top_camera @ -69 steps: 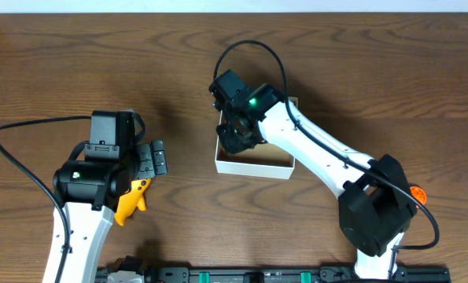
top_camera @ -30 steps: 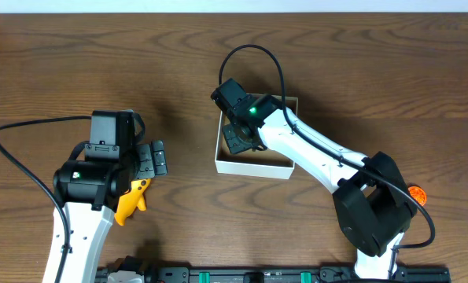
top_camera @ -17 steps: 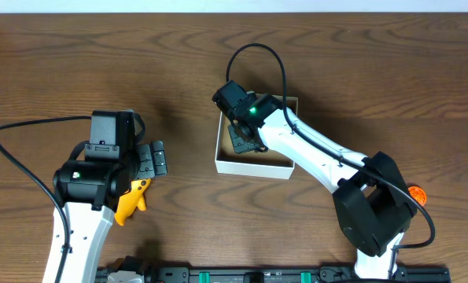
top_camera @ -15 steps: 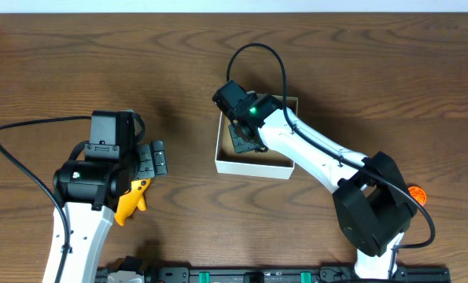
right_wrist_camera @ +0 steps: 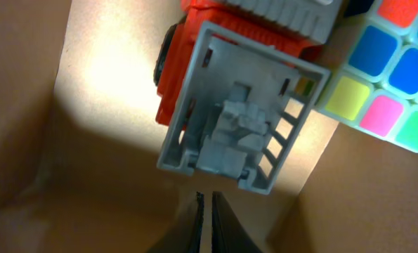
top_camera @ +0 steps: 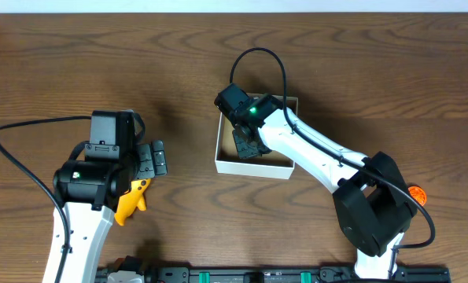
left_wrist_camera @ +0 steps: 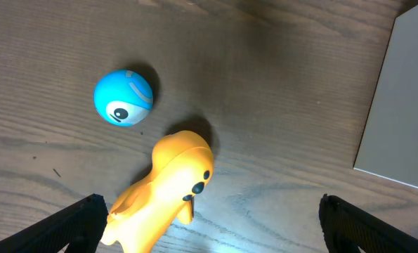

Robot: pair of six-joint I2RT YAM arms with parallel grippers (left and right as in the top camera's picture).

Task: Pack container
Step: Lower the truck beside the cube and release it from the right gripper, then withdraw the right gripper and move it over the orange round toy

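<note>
The right hand point(right_wrist_camera: 205, 211) has edged rightward inside the container point(top_camera: 249, 167), pinched together and empty, over a truck point(right_wrist_camera: 237, 105) beside a colour cube point(right_wrist_camera: 388, 70); the left hand point(left_wrist_camera: 209, 218) gapes wide.

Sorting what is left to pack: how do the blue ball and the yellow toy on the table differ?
The blue ball is round and compact; the yellow toy is elongated and larger. The ball's eye is white with a dark pupil; the toy's is a plain black dot. Both lie on the table, apart.
</note>
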